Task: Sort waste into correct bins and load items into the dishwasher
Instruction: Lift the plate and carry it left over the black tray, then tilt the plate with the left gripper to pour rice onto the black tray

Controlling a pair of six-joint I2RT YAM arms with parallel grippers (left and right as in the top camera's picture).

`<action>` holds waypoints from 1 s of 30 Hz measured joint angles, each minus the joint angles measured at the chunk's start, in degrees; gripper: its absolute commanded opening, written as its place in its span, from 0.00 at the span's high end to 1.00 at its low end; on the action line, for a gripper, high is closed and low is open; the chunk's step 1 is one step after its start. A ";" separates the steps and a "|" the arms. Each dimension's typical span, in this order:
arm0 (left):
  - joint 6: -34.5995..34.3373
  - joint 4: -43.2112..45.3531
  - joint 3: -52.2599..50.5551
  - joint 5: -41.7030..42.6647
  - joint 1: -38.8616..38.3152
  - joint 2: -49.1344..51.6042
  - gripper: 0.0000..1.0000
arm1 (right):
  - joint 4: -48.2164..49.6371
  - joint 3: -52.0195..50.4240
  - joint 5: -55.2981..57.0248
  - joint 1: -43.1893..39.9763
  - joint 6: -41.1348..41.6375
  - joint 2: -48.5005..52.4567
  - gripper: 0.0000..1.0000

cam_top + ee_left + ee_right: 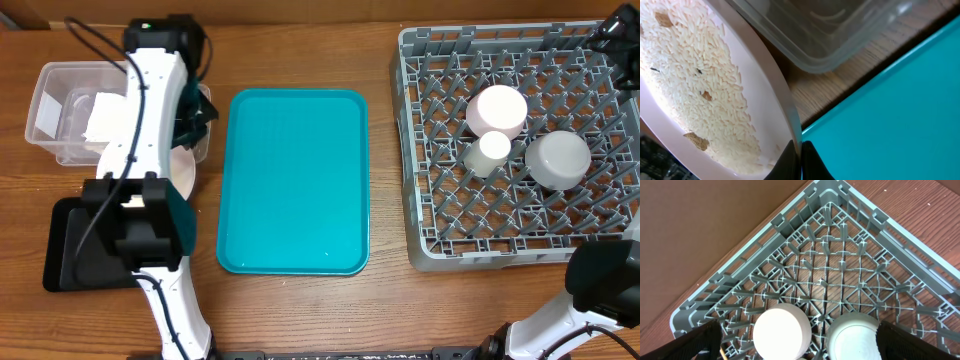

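Plainly, the wooden table (300,310) (grain visible) bears teal tray (293,180) and dish rack (490,258).

My left gripper (799,160), clamped on the plate (700,85) by its rim, has the clear tub (840,35) close beside it; the teal tray (295,180) offers open room. In the rack (412,150), the pink bowl (497,110), cup (492,152) and white bowl (557,158) block the middle; the nearer pegs stand free.

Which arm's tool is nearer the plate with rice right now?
Left. The left tool clamps the rim of the plate beside the clear tub; the right tool hangs open over the dish rack, well away.
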 measured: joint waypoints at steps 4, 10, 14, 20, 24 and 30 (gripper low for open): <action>0.92 0.72 0.02 4.22 2.80 -0.07 0.96 | 0.00 0.00 0.02 0.00 0.02 0.00 0.00; 3.19 0.94 0.04 10.58 7.56 -0.44 0.96 | 0.00 0.00 0.00 0.00 0.00 0.00 0.00; 4.87 0.94 0.04 15.17 11.06 -0.81 0.96 | -0.02 0.00 0.00 0.00 0.02 0.00 0.00; 7.61 0.68 0.07 21.09 15.89 -0.83 0.96 | 0.02 0.00 0.02 0.00 0.00 0.00 0.00; 8.83 -0.02 0.07 23.39 18.32 -0.83 0.95 | 0.02 0.00 0.00 0.00 0.00 0.00 0.00; 11.56 -0.61 0.07 28.28 21.22 -0.83 0.96 | 0.00 0.00 0.02 0.00 0.02 0.00 0.00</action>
